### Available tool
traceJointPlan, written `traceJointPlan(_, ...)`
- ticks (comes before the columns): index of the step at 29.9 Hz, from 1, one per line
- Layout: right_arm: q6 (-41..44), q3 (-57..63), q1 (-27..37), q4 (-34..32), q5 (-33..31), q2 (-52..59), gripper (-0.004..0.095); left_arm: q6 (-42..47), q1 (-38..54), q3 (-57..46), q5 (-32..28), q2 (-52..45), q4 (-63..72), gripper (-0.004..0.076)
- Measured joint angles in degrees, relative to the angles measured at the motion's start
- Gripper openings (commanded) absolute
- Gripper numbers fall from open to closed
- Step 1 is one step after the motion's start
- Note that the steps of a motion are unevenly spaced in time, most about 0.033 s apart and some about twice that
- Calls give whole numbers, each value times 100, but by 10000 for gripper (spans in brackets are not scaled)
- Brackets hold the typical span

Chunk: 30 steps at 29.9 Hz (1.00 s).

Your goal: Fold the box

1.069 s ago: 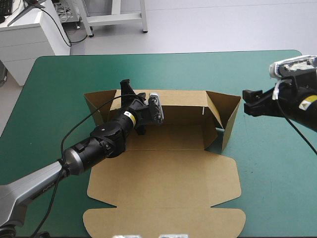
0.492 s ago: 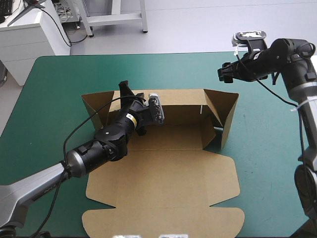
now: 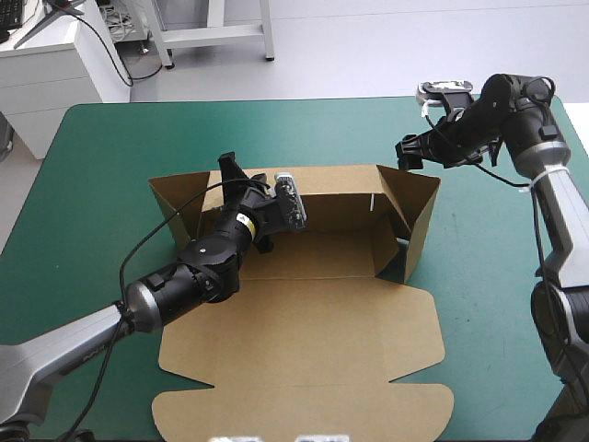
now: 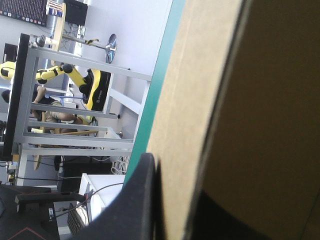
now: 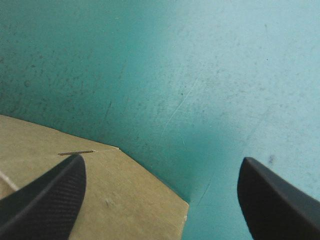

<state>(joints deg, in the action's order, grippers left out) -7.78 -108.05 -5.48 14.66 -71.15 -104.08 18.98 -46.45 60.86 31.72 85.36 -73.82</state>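
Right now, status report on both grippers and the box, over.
Left gripper shut on the box at its back wall. Right gripper open, over the right end wall. Walls up, lid flat. No obstruction seen.

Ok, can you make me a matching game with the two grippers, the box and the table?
Things:
1. left gripper
2. right gripper
3. box
4. table

Matches:
A. open, near the box's far right corner
B. covered in teal-green
C. shut on the box's far wall
D. brown, with its lid lying flat

Pairs: 1-C, 2-A, 3-D, 4-B
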Motion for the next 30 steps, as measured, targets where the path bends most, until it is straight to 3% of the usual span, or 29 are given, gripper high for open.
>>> traceJointPlan(13,-201,884,0,11,-18,652,760,25,0,-5,157,0,6,-6)
traceJointPlan(23,-465,885,0,533,19,855,712,25,0,-5,264,11,18,-6)
traceJointPlan(30,-548,345,0,527,-20,1350,586,30,0,-5,289,17,23,-6)
